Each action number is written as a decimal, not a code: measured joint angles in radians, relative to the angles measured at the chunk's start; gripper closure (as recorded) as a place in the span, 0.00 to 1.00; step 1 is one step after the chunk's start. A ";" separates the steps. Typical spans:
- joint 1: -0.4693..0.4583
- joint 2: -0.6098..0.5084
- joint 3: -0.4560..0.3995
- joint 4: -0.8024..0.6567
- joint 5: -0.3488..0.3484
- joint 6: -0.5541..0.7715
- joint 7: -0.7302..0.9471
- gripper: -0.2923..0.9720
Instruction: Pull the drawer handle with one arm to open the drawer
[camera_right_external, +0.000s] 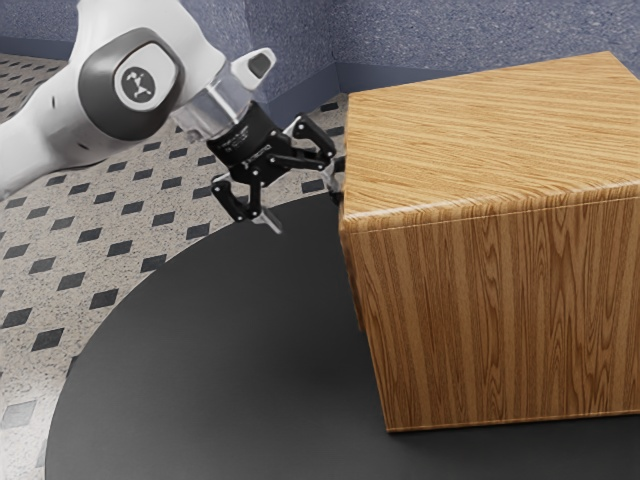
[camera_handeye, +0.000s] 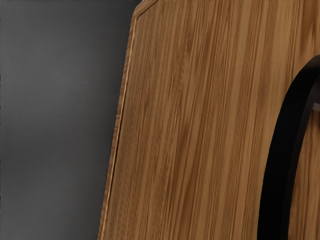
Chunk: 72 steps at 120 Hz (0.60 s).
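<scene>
A white, jointed robot arm (camera_right_external: 130, 85) reaches in from the exterior view's upper left towards a large box-shaped cabinet of light brown, striped wood (camera_right_external: 480, 200). The cabinet stands on a round, matte black bench (camera_right_external: 220, 370) and takes up the exterior view's right half. Its top and one plain side face the camera, and its drawer side is turned away towards the arm.

At the end of the arm is the black two-finger tool (camera_right_external: 300, 210). It is released, with its fingers (camera_right_external: 248, 208) spread wide and nothing gripped between them. One finger hangs over the bench, away from the cabinet. The other sits right at the cabinet's near upper corner on the drawer side, and whether it touches the wood cannot be told. The tool hovers above the bench, level with the cabinet's upper part.

In the wrist view the cabinet's wooden drawer front (camera_handeye: 200, 125) is seen close up, with the grain running lengthwise. A curved black drawer handle (camera_handeye: 282, 170) arches out from this front, towards the side away from the front's visible edge. Beyond that edge lies the dark bench surface (camera_handeye: 55, 125). Whether the drawer is pulled out at all cannot be told.

Beyond the bench on the arm's side of the cabinet is a pale floor with dark diamond tiles (camera_right_external: 80, 250), and behind the cabinet a blue-grey wall (camera_right_external: 450, 30).
</scene>
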 joint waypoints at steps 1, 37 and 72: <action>0.000 0.000 0.000 0.000 0.000 0.000 0.000 0.23; -0.010 -0.022 0.023 -0.034 -0.002 -0.001 0.008 0.23; -0.036 -0.045 0.066 -0.061 -0.006 -0.003 0.015 0.23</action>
